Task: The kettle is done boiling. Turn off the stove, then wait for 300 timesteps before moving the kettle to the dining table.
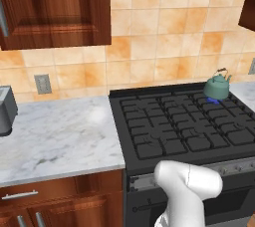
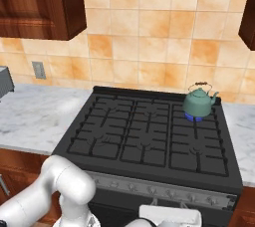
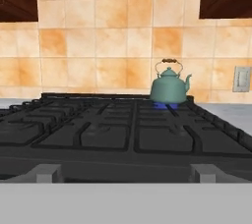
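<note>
While blue flame burns under the kettle [image 3: 169, 88] on the stove's [image 3: 113, 134] far right burner, the claw, fingers spread and empty, sits low at the front edge, kettle lying ahead and slightly right.

Even bright rendered light, no hard shadows. Soft glare patch on marble bench [image 1: 97, 116]. Low-resolution, slightly soft textures; backsplash tiles [image 2: 149, 47] blotchy.

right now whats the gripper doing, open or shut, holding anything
gripper: open, holding nothing; it sits low at the front edge of the stove, far from the kettle.
</note>
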{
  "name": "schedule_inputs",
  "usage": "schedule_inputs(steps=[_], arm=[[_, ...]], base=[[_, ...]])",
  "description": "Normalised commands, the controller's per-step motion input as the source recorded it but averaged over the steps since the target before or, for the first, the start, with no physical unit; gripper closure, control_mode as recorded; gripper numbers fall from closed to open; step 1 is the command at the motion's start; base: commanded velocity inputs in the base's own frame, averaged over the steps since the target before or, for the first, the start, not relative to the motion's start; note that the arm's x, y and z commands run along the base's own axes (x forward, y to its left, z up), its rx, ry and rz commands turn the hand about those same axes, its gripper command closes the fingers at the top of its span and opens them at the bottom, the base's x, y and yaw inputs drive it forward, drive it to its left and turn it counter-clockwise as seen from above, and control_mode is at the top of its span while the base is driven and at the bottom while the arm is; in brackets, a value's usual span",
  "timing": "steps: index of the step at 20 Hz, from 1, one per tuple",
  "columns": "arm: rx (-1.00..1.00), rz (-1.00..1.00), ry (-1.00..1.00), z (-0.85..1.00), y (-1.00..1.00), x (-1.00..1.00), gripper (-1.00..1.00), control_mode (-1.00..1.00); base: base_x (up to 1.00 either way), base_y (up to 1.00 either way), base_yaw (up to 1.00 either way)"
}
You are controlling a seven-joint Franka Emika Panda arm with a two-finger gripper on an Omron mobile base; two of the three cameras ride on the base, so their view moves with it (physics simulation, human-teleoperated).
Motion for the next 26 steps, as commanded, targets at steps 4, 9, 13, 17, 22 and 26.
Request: schedule_inputs(steps=[4,9,13,17,22,26], arm=[[0.0,-0.01,-0.01,-0.25,-0.21,0.12,-1.0,-1.0],[0.0,0.0,0.0,-0.24,-0.19,0.19,-1.0,-1.0],[0.0,-0.02,0.0,-0.24,-0.2,0.25,-1.0,-1.0],[0.0,-0.03,0.0,-0.23,-0.15,0.3,-1.0,-1.0],[0.0,-0.02,0.0,-0.31,-0.14,0.26,-1.0,-1.0],[-0.03,-0.01,-0.01,-0.37,-0.12,0.19,-1.0,-1.0]], base=[[0.0,0.0,0.0],[0.0,0.0,0.0],[0.0,0.0,0.0],[0.0,0.0,0.0],[0.0,0.0,0.0],[0.0,0.0,0.0]])
